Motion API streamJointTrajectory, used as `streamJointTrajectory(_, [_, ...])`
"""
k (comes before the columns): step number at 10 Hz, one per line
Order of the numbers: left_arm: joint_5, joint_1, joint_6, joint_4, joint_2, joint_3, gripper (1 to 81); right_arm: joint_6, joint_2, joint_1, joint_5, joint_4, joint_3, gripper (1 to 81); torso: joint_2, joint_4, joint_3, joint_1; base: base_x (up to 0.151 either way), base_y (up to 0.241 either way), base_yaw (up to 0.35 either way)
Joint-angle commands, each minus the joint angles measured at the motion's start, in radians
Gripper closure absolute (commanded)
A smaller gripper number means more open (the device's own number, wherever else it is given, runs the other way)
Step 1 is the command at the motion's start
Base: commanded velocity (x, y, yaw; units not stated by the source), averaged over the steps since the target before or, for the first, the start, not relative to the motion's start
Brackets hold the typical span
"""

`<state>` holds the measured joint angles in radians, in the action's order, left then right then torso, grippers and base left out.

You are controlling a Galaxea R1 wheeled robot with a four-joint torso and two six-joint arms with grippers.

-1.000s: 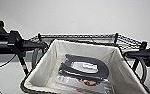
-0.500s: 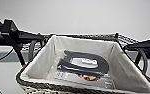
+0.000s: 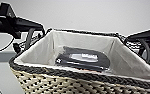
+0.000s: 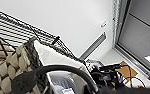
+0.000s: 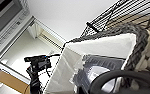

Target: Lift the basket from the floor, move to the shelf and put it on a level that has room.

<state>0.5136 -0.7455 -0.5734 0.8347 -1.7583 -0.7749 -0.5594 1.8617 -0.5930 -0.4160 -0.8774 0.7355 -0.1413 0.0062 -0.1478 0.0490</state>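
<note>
Nearest the camera: basket (image 3: 66, 80) held high, cream weave and dark braided rim across the near edge of the head view, tilted so the near left corner sits higher than the right. White cloth lining (image 3: 121, 60) on all inner walls. Inside on the bottom: a dark flat pack (image 3: 83, 58) with a pale label, lying roughly centred.

Left arm (image 3: 13, 23) comes in at the basket's left end; dark loop handle (image 3: 28, 37) just below its tip. Left gripper (image 3: 39, 31) at that handle; state of the jaws cannot be told. Left wrist view: curved dark handle (image 4: 58, 70) close across the lens, woven wall (image 4: 11, 65) and lining just beside it.

Right arm (image 3: 146, 37) at the basket's right end, with a grey loop (image 3: 144, 50) beside the rim. Right gripper (image 3: 131, 40) near the far right corner; jaws cannot be told either. Right wrist view: handle arc (image 5: 116, 77) in front, basket interior and dark pack (image 5: 98, 72) behind.

Farther: black wire tier of the shelf (image 4: 18, 28) just behind and above the basket's far rim in both wrist views (image 5: 131, 12). Plain pale wall (image 3: 91, 15) beyond.
</note>
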Motion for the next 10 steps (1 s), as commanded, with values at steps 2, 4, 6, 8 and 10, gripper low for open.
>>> streamJointTrajectory(2, [-0.075,-0.117,0.014,-0.003,-0.092,-0.106,81.1,0.003,0.09,-0.184,0.045,0.002,0.126,81.1,0.0,0.0,0.0,0.0,0.0,0.0,0.0])
streamJointTrajectory(4, [-0.073,-0.129,0.014,0.003,-0.113,-0.141,81.1,-0.014,0.133,-0.233,0.016,0.003,0.191,81.1,0.0,0.0,0.0,0.0,0.0,0.0,0.0])
streamJointTrajectory(6, [-0.073,-0.174,-0.008,0.001,-0.148,-0.162,81.1,-0.024,0.168,-0.268,0.006,0.002,0.24,81.1,0.0,0.0,0.0,0.0,0.0,0.0,0.0])
streamJointTrajectory(8, [-0.072,-0.209,-0.02,0.006,-0.19,-0.211,81.1,-0.024,0.19,-0.285,-0.012,0.003,0.284,81.1,0.0,0.0,0.0,0.0,0.0,0.0,0.0])
streamJointTrajectory(10, [-0.033,-0.234,-0.037,-0.003,-0.222,-0.248,81.1,-0.024,0.208,-0.314,-0.027,0.006,0.316,81.1,0.0,0.0,0.0,0.0,0.0,0.0,0.0])
